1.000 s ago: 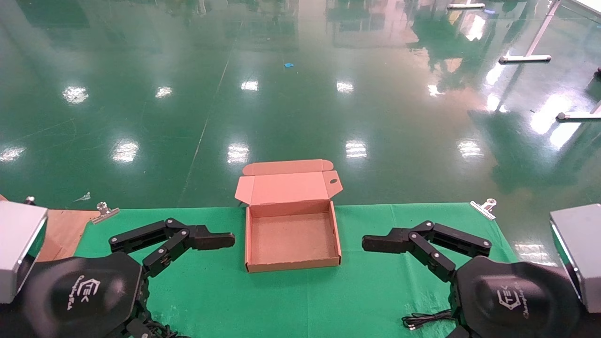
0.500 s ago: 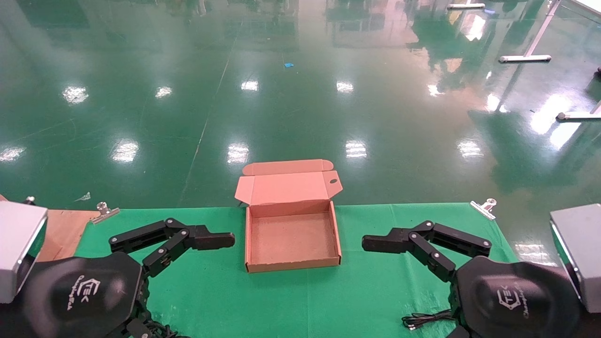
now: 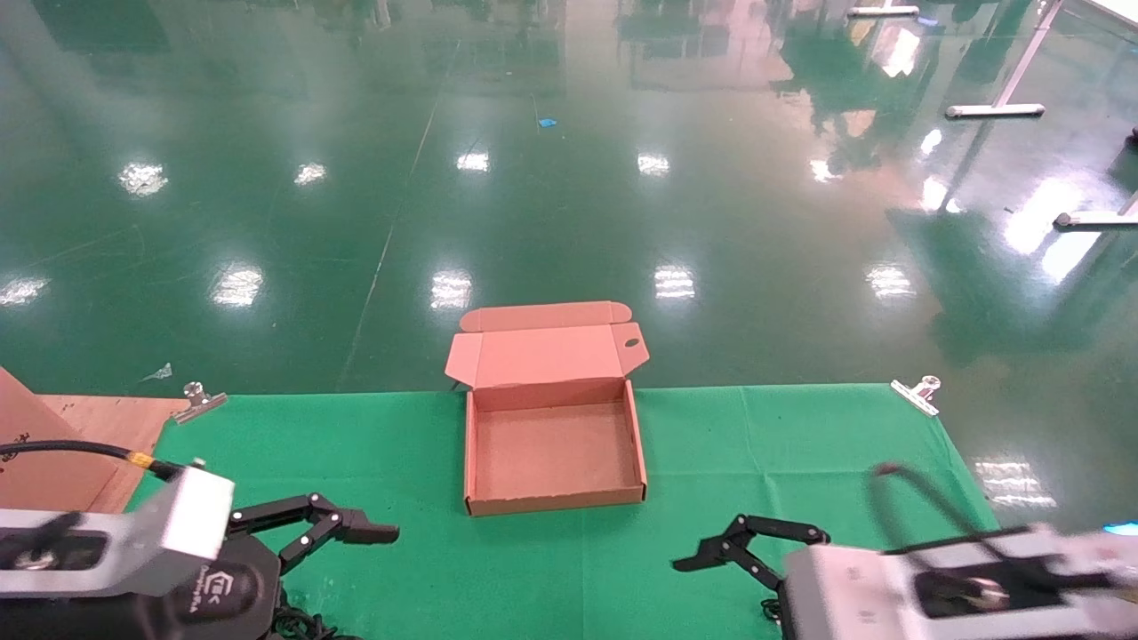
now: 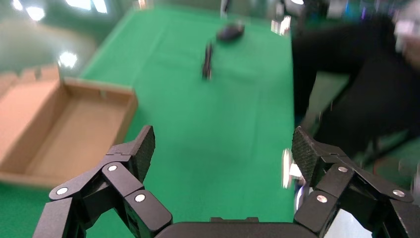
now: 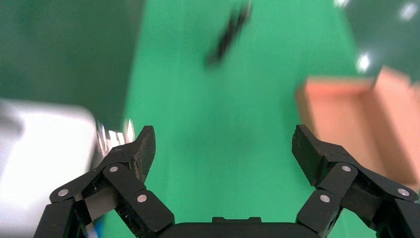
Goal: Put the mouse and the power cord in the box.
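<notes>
I'm seeing only a blurred dark oval, probably the mouse (image 4: 230, 32), far across the green cloth (image 4: 237, 99) from the box (image 4: 74, 89), a smeared dark streak (image 5: 228, 34) I'm not identifying, and my right arm's housing (image 3: 942, 596) blurring and running off the head view's edge.

Overhead head view, two low wrist views

Both arms low, grippers spread wide

Left gripper (image 3: 360, 524) sits at seven o'clock, fingers pointing toward three, jaws gaping; right gripper (image 3: 742, 544) sits at five o'clock, fingers pointing toward nine, jaws likewise wide apart, nothing held.
</notes>
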Controlling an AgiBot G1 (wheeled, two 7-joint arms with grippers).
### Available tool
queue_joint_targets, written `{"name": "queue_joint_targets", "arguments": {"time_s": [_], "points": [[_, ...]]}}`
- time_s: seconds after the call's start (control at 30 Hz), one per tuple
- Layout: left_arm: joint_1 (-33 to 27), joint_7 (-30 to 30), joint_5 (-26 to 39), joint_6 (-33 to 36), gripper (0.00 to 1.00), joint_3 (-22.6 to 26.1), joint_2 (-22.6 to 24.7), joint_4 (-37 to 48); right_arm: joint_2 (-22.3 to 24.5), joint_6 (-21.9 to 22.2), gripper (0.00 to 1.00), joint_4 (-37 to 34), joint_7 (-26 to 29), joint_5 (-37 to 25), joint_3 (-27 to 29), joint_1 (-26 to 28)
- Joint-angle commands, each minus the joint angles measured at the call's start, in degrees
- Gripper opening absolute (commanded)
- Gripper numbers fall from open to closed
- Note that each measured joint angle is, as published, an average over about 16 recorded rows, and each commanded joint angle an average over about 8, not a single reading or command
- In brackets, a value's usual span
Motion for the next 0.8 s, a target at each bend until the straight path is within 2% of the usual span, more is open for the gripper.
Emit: {"name": "queue_joint_targets", "arguments": {"time_s": [0.03, 0.2, 0.33, 0.57, 0.8], "points": [[-2.37, 0.86, 4.16, 1.02, 1.00, 2.00, 0.72, 2.30, -1.98, -0.90, 1.00, -1.00, -1.21, -6.75, -3.11, 2.91], [-8.07, 6.02, 12.94, 1.29, 1.00, 7.81, 4.32, 10.30, -5.88, 0.22, 1.00, -6.17, -5.73, -19.60, -9.01, 6.32], [-12.12, 10.99, 19.25, 0.67, 1.00, 12.03, 7.80, 17.59, -8.37, 2.82, 1.00, -11.89, -9.22, -26.65, -11.97, 7.75], [-16.37, 20.75, 26.36, -3.45, 1.00, 16.01, 14.22, 32.04, -12.62, 10.72, 1.00, -24.91, -17.03, -33.14, -14.18, 9.33], [-17.69, 27.52, 30.65, -8.27, 1.00, 18.42, 19.91, 43.22, -17.78, 17.42, 1.00, -38.16, -24.76, -34.85, -14.81, 10.92]]}}
